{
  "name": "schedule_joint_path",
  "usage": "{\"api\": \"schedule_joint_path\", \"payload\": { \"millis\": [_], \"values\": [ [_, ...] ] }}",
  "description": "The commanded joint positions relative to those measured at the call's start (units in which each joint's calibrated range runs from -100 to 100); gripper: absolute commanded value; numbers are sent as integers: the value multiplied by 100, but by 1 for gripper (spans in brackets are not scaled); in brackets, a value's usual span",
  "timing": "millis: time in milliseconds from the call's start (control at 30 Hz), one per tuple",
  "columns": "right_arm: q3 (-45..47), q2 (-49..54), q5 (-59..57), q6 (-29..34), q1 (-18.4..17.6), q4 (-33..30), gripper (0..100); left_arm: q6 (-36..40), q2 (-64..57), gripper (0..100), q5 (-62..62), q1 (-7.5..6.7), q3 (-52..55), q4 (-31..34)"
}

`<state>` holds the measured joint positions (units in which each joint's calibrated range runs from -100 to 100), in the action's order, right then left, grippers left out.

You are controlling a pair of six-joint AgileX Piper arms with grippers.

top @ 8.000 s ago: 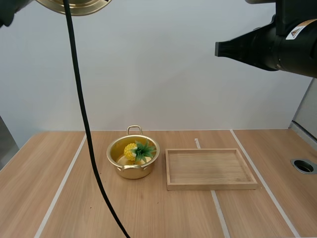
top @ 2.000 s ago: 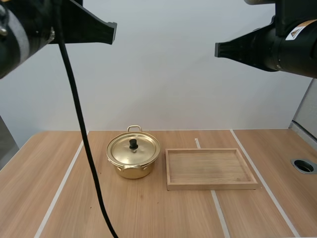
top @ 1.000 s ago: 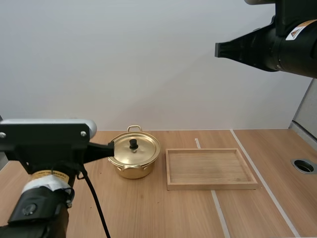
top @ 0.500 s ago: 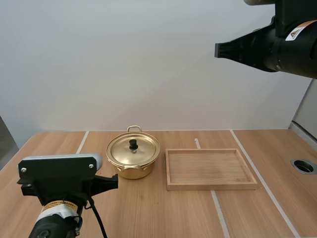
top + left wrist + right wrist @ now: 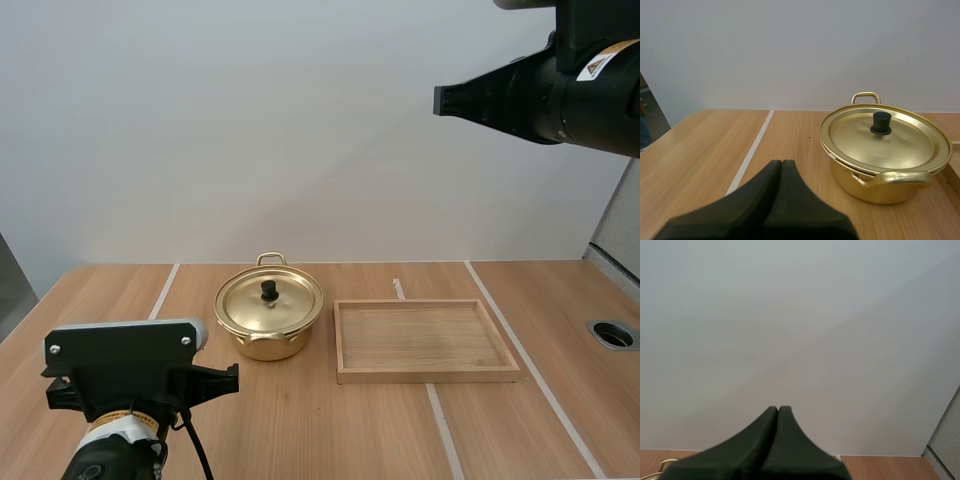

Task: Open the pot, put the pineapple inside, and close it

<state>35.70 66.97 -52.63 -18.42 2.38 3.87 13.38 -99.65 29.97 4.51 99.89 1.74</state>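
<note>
So in the high view the gold pot (image 5: 268,322) sits on the tabletop (image 5: 330,430) a bit left of the middle of the frame. Its lid (image 5: 285,304) is on flat and covers the whole opening, so I can't tell what's inside. The little black knob (image 5: 268,290) stands upright in the middle of the lid. One loop handle (image 5: 271,260) sticks out on the far side and another one faces the camera. Just beside the pot, toward frame right and not touching it, there's the wooden tray (image 5: 425,372) lying flat, nothing on it but its own bare boards. The left gripper (image 5: 781,163) is fully closed with nothing in it: in the left wrist view its two black fingers are pressed together into one dark wedge, and the pot sits a little beyond the tips, clearly apart from them. In the high view that arm is down in the lower left of the frame, low over the tabletop, pointing toward the back wall. The right gripper (image 5: 437,100) is in the upper right of the frame, well above the tabletop and the tray, pointing toward the back wall. In the right wrist view its fingers are squeezed together too, gripping nothing. A couple of pale lines run across the wood.
</note>
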Motion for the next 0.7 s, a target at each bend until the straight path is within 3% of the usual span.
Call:
{"api": "schedule_joint_path", "payload": {
  "millis": [0, 467, 567, 667],
  "values": [
    [16, 62, 36, 17, 29, -34, 0, 24, -35, 0, -55, -9, 11, 30],
    [181, 91, 37, 17, 29, -73, 0, 24, -35, 0, -55, -9, 11, 30],
    [857, 404, 184, 17, 29, -37, 0, 24, -35, 0, -55, -9, 11, 30],
    [2066, 890, 1190, 8, 22, 167, 0, 24, -35, 0, -55, -9, 11, 30]
  ]
}}
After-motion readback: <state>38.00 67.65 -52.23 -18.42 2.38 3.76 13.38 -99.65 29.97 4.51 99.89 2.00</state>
